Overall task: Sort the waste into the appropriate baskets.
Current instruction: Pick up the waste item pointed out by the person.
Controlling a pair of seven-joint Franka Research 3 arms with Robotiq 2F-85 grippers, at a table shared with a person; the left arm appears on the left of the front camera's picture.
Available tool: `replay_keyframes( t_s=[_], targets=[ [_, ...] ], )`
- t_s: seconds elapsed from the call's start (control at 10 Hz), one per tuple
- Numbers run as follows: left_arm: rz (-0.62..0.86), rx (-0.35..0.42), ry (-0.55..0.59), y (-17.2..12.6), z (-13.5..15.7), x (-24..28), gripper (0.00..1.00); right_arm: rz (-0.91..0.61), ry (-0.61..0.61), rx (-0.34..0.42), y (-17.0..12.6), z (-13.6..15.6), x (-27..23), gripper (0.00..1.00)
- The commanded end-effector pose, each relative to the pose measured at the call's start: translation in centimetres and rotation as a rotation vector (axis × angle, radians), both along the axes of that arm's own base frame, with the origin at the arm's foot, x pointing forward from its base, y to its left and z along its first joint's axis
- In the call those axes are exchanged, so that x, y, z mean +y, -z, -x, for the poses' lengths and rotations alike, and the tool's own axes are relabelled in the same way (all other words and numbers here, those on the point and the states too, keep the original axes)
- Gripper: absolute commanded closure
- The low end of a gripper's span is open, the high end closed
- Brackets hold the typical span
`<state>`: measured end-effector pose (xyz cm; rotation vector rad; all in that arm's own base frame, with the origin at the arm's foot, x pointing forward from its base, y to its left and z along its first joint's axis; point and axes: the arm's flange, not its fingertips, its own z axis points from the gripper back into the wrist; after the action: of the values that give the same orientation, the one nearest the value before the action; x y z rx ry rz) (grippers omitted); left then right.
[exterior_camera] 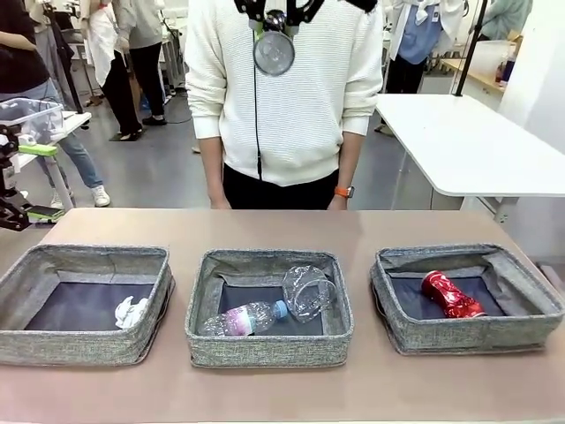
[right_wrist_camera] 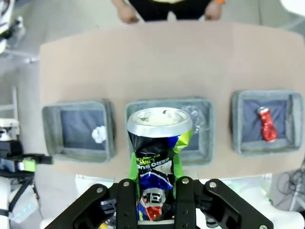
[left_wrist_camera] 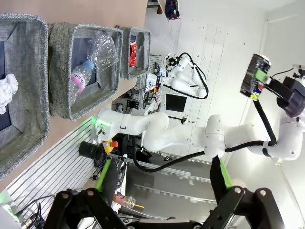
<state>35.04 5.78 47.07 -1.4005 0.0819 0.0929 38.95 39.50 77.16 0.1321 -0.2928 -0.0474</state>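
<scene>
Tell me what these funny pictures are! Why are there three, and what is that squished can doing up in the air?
They show one moment from three cameras. The first looks across a brown table at a person standing on the far side. The other two cameras sit on the wrists of two white robot arms, so their pictures look tilted or come from high up.

Three grey baskets stand in a row. The left basket holds a white paper ball. The middle basket holds a plastic bottle and a crushed clear cup. The right basket holds a crushed red can.

The robot's hands are grippers with two fingers. The right gripper hangs high above the table and is pinching the crushed dark-blue can. The left gripper is open and holds nothing.
</scene>
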Motion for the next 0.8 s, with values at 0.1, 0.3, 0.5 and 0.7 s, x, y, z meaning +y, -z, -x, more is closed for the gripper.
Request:
replay_keyframes(
  t_s=[0.1,0.3,0.5,0.7],
  targets=[
    [0.005,-0.013,0.006,-0.2,0.15,0.0,0.0,-0.056,0.048,0.029,0.05,-0.4,0.83,0.7],
    [0.005,-0.013,0.006,-0.2,0.15,0.0,0.0,-0.015,0.008,0.003,0.03,-0.1,0.27,0.7],
    [0.005,-0.013,0.006,-0.2,0.15,0.0,0.0,-0.015,0.008,0.003,0.03,-0.1,0.27,0.7],
    [0.005,-0.013,0.006,-0.2,0.15,0.0,0.0,-0.015,0.008,0.003,0.03,-0.1,0.27,0.7]
  ],
)
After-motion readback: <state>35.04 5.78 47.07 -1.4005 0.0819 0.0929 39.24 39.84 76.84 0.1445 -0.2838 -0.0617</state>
